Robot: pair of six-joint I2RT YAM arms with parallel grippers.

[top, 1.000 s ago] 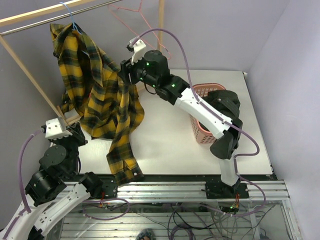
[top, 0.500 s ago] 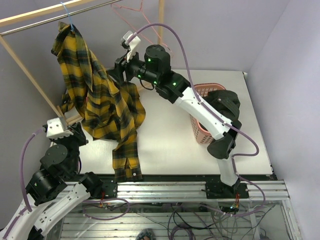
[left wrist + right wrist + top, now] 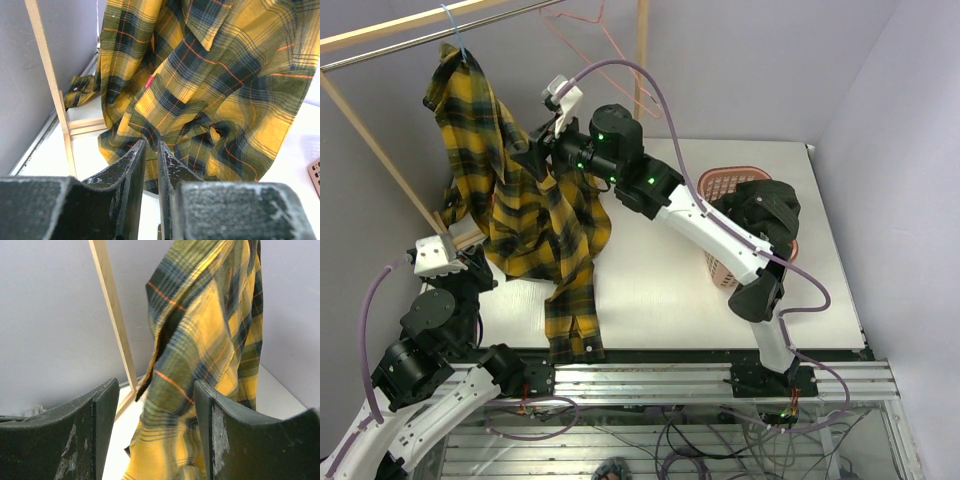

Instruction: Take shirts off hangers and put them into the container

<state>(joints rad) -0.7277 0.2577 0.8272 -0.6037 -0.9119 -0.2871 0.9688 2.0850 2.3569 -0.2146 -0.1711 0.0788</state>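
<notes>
Plaid shirt (image 3: 525, 215) hangs from blue hanger (image 3: 460, 40) on the rail, long axis vertical, tail reaching the surface. Right gripper (image 3: 152, 405) is nearer, jaws open, a shirt edge between them, not yet pinched. Left gripper (image 3: 151, 165) sits low, jaws nearly closed, empty. Basket (image 3: 720, 182) is far right.

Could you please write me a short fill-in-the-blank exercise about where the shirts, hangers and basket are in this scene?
1. The plaid shirt hangs from the ____ hanger on the rail.
2. The pink hanger on the rail carries ____ shirt.
3. The dark shirt lies draped over the rim of the pink ____.
4. The right gripper has its jaws ____ beside the plaid shirt.

Missing words: blue; no; basket; open
</notes>
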